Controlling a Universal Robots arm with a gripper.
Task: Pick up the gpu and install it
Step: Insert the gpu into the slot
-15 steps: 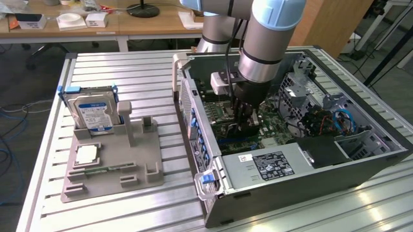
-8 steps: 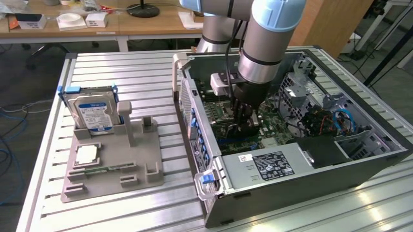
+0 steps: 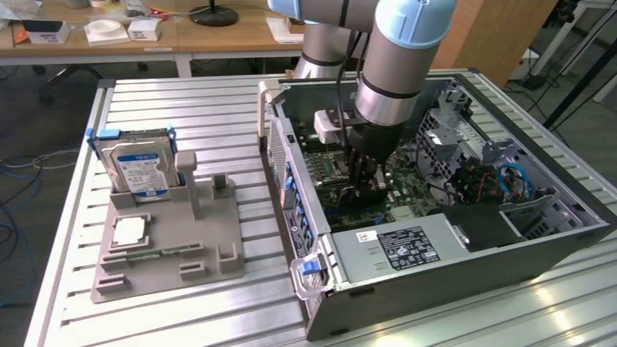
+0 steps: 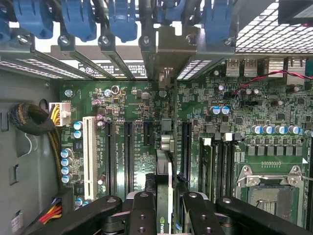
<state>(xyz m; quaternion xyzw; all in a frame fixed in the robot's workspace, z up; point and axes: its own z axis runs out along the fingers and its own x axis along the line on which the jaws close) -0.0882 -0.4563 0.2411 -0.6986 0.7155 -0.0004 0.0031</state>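
Lying on its side on the slatted table, lid off: the open computer case, holding a green motherboard, a labelled power supply and a drive cage with blue cables. Standing beside it: a grey parts tray, carrying a blue-labelled hard drive upright and a RAM stick flat. Reaching down into the case: the gripper, jaws nearly closed, pinching the gpu edge-on, thin and dark, metal bracket meeting the rear slots.
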